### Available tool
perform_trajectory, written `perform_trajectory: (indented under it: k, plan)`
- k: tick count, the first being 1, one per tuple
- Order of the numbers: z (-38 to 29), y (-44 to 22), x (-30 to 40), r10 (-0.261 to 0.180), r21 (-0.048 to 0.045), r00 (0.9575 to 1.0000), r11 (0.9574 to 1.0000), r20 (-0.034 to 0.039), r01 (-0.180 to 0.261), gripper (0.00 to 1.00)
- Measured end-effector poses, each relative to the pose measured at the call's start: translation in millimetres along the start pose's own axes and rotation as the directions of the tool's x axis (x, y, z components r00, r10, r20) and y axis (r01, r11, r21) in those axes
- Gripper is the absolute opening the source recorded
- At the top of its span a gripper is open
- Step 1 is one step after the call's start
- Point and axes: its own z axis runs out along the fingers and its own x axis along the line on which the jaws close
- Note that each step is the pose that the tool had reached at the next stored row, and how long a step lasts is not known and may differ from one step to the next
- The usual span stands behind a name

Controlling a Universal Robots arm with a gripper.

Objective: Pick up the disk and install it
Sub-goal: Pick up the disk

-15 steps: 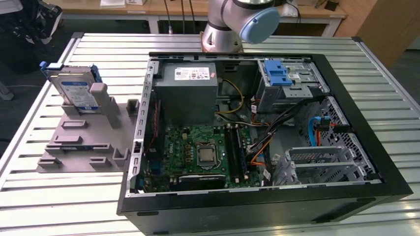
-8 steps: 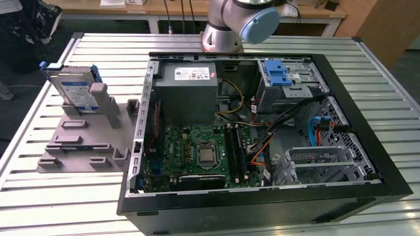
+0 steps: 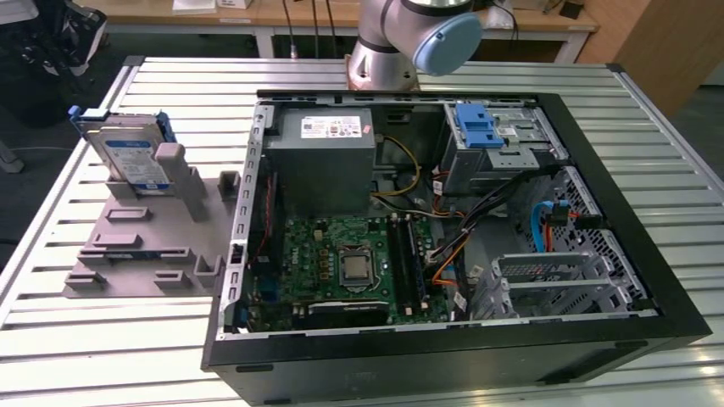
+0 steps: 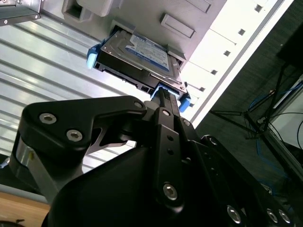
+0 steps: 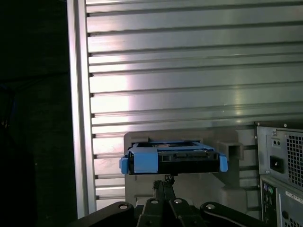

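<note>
The gripper (image 4: 163,93) has its fingers drawn together with nothing between them, pointing at the disk (image 4: 137,52) but clear of it. The disk stands on edge at the far end of the grey fixture (image 3: 136,246), which sits on the slatted metal table (image 3: 102,356), at the exterior view's left of the open computer case (image 3: 453,348).

The slatted metal desk (image 3: 102,356) carried a grey plastic fixture (image 3: 136,246) toward the exterior view's left, with an open black computer case (image 3: 453,360) just beside it.

Open computer case (image 3: 453,356), apparently plastic fixture (image 3: 125,246)
</note>
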Motion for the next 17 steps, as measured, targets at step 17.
perform_trajectory:
  k: [17]
  plan:
    - [0.0, 0.0, 0.1, -0.061, 0.0, 0.9981, 0.9981, -0.0019, 0.061, 0.11]
